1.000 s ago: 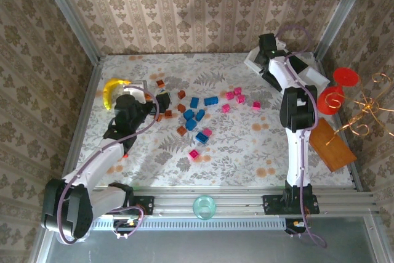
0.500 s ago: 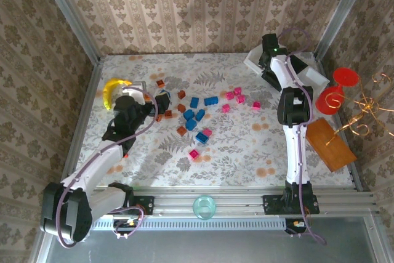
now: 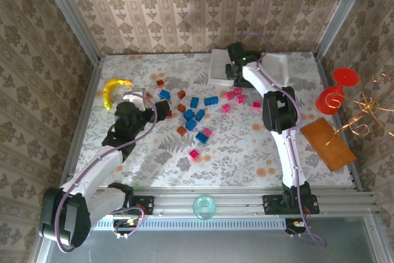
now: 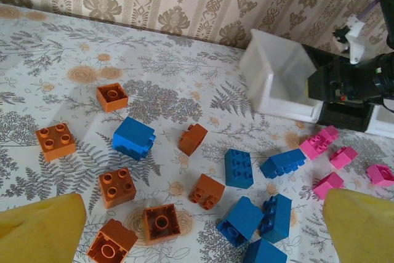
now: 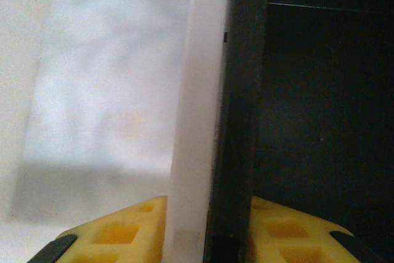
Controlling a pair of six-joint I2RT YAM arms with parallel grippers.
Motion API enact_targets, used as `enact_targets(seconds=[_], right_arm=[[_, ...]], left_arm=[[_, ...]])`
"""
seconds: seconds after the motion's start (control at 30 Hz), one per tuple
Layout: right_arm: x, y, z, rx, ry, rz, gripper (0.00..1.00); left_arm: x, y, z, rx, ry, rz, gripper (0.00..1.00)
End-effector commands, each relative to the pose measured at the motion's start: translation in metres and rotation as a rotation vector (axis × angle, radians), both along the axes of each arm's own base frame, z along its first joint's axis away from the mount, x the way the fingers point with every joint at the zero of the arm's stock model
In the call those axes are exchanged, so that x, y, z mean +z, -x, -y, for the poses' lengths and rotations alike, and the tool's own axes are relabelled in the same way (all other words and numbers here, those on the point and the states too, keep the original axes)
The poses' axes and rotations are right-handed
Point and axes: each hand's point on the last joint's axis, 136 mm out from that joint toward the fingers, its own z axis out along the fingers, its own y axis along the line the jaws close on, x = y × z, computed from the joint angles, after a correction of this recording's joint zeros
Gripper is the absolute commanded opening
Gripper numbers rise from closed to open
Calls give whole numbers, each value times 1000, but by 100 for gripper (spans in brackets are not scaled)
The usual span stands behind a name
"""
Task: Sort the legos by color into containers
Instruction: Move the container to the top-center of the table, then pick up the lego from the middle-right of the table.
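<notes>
Legos (image 3: 211,100) lie between banana (image 3: 112,89) and containers (image 3: 217,69) (right claw (image 3: 232,71) clamps their walls).

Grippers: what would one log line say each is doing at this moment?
right gripper: shut on adjoining walls of white tray and black tray | left gripper: open, over loose legos

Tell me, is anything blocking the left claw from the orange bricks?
Nothing visible does. The left gripper hangs open over the orange bricks, which lie uncovered between its fingers. Blue bricks sit beside them, not on top. The right gripper, far off, is shut on the trays.
</notes>
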Motion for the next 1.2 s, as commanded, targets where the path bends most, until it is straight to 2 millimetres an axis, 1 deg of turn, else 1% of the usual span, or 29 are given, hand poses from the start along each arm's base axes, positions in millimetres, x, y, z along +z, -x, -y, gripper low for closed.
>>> enact_targets(seconds=[0.0, 0.07, 0.17, 0.27, 0.37, 0.43, 0.47, 0.5, 0.53, 0.57, 0.6, 0.63, 0.67, 0.7, 0.73, 0.77, 0.8, 0.83, 0.9, 0.93, 0.97, 1.0, 1.07, 1.17], right_arm=[[6, 4, -26, 134, -20, -5, 33], [12, 5, -36, 160, -32, 9, 33], [26, 3, -44, 175, -69, 27, 39], [60, 2, -45, 182, -79, 74, 49], [103, 9, -41, 188, -70, 137, 62], [124, 24, -36, 185, -53, 164, 69], [129, 32, -34, 184, -43, 172, 70], [133, 46, -31, 181, -33, 186, 72], [133, 63, -31, 187, -28, 190, 75], [136, 74, -33, 195, -33, 213, 76], [133, 90, -33, 199, -30, 212, 77], [127, 108, -28, 182, -18, 210, 79], [122, 119, -23, 171, -10, 201, 81], [113, 133, -9, 126, 16, 183, 83], [104, 146, 5, 89, 40, 160, 85], [96, 156, 18, 60, 62, 134, 86], [83, 167, 38, 11, 89, 99, 87], [74, 173, 51, -25, 91, 72, 87], [53, 184, 73, -82, 60, 5, 87], [43, 187, 81, -108, 42, -24, 87], [34, 189, 84, -117, 29, -45, 87], [23, 190, 84, -113, 12, -73, 86], [11, 186, 82, -107, -3, -110, 85], [-5, 175, 82, -107, 8, -158, 84]], left_arm=[[-8, 3, 6, -17, 14, -33, 100], [-12, 3, 7, -17, 11, -42, 100], [-20, 0, 9, -19, 3, -57, 100], [-27, -4, 10, -18, -21, -84, 100], [-36, -15, 3, 13, -66, -134, 100], [-44, -24, -5, 35, -85, -196, 100], [-50, -27, -8, 39, -89, -238, 100], [-55, -31, -11, 41, -96, -279, 100], [-62, -33, -15, 50, -109, -316, 98], [-68, -34, -19, 62, -120, -347, 97], [-74, -35, -23, 74, -127, -373, 97], [-79, -35, -26, 82, -124, -390, 96], [-82, -35, -27, 84, -115, -398, 96], [-86, -34, -26, 81, -104, -405, 96], [-85, -33, -24, 75, -91, -398, 96], [-85, -31, -22, 66, -80, -393, 96], [-83, -30, -18, 55, -66, -381, 96], [-79, -28, -14, 42, -54, -369, 96], [-70, -24, -1, 2, -39, -340, 95], [-64, -22, 6, -21, -36, -323, 95], [-59, -20, 13, -45, -34, -308, 95], [-53, -17, 22, -74, -33, -292, 95], [-43, -11, 37, -124, -25, -261, 96], [-32, -6, 56, -181, 7, -225, 97]])
